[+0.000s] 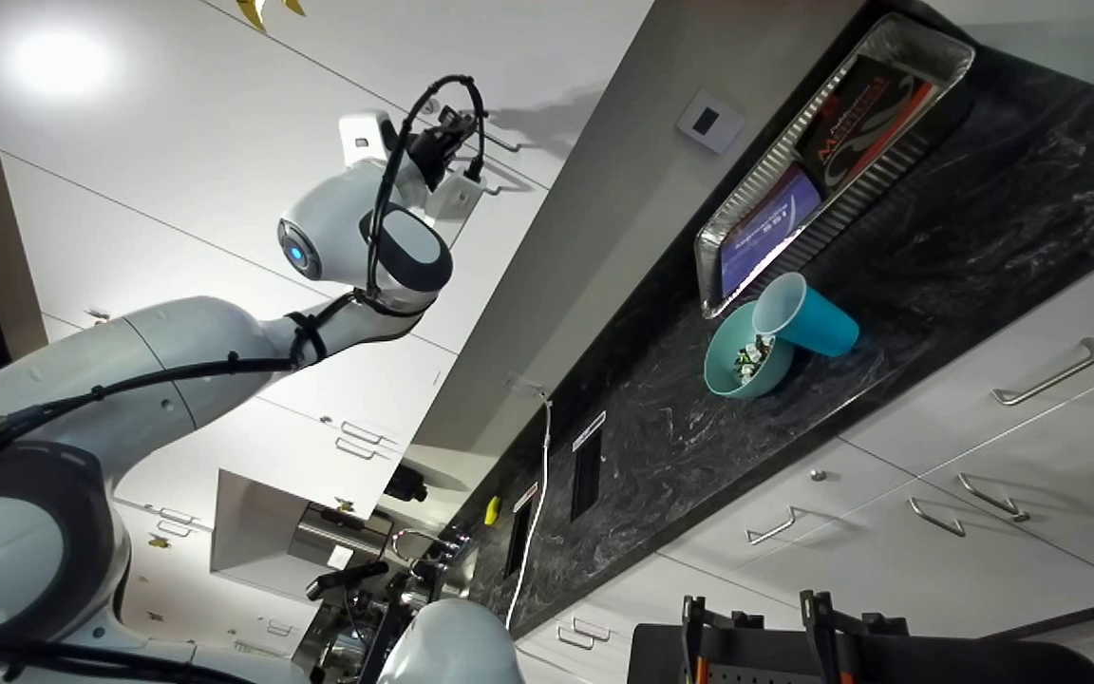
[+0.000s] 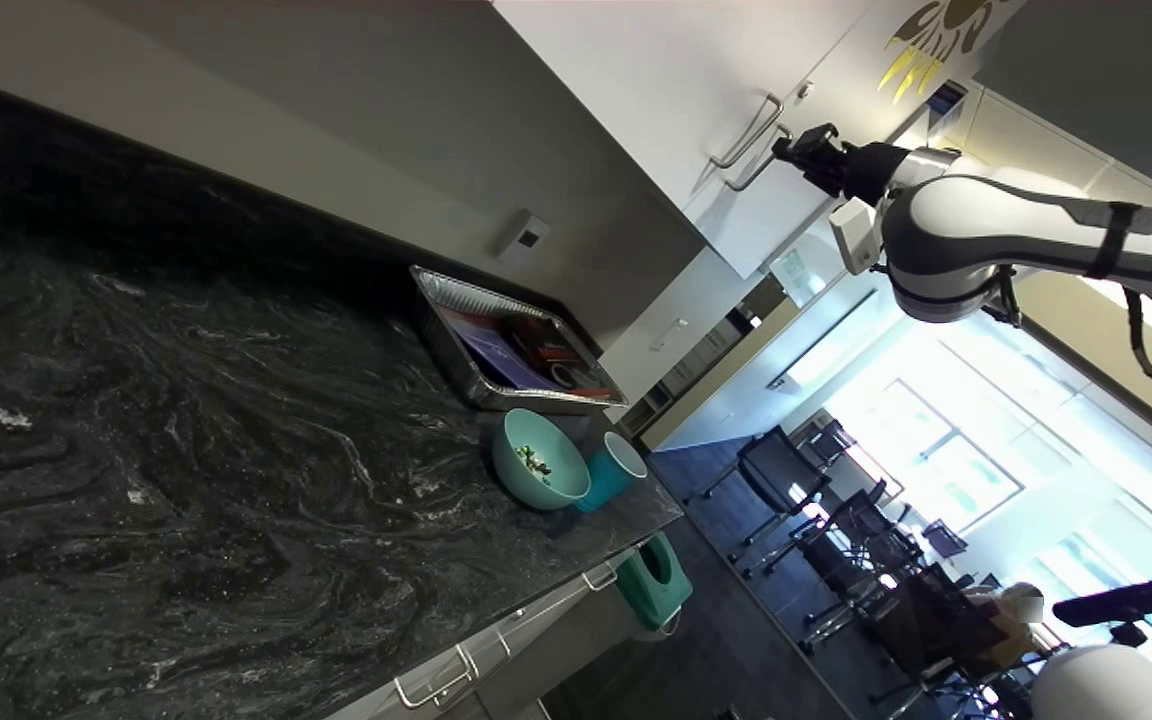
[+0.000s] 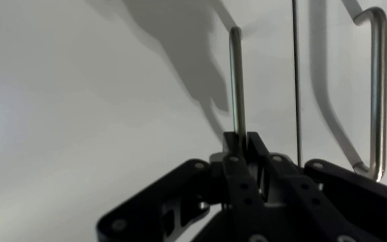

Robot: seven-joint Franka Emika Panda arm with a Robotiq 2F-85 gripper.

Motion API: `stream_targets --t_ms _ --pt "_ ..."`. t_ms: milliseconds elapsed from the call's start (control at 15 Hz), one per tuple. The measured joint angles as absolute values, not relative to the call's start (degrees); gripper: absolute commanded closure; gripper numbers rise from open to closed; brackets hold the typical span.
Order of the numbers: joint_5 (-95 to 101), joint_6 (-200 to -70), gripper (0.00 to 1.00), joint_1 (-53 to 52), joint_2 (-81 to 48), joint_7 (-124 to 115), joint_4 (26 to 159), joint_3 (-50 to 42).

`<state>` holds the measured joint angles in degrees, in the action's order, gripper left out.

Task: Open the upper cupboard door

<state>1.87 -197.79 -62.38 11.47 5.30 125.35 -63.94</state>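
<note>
Gripper (image 3: pixel 242 143), wrist view: pinching the bar handle (image 3: pixel 237 84), which runs between the two tips; how firmly cannot be told. Hold that pinch through the whole pull.
Upper cupboard door (image 3: pixel 113 111), wrist view: the pale panel left of the dark seam (image 3: pixel 297 84). Its handle sits near that edge, so the hinge is probably on the far side.
Second handle (image 3: pixel 379 97), wrist view: across the seam on the adjoining panel — the gripper's outer linkage should not catch on it.
Pull line, in an exterior view: the door looks flush with its neighbour, so draw straight out first, then follow an arc about the likely hinge.
Black cable (image 1: pixel 167 376), in an exterior view: runs along the arm (image 1: pixel 215 332) and loops close to the gripper; let it follow slackly as the wrist turns.
Round fitting (image 2: pixel 804 90), in an exterior view: near the handles, perhaps a lock, its state unreadable — start gently, and stop if nothing gives.
Countertop (image 2: pixel 236 450), in an exterior view: the door is up above it, apparently last in the row. The bar is held near one end, so an uneven pull could make it twist.
</note>
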Motion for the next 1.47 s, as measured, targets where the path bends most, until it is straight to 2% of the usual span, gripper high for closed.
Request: stream_targets --t_ms 800,1467 --pt "11.37 -193.49 0.97 -63.04 26.71 8.55 129.97 -65.51" --pt "10.99 -186.63 0.97 -56.03 31.8 10.37 132.09 -59.76"
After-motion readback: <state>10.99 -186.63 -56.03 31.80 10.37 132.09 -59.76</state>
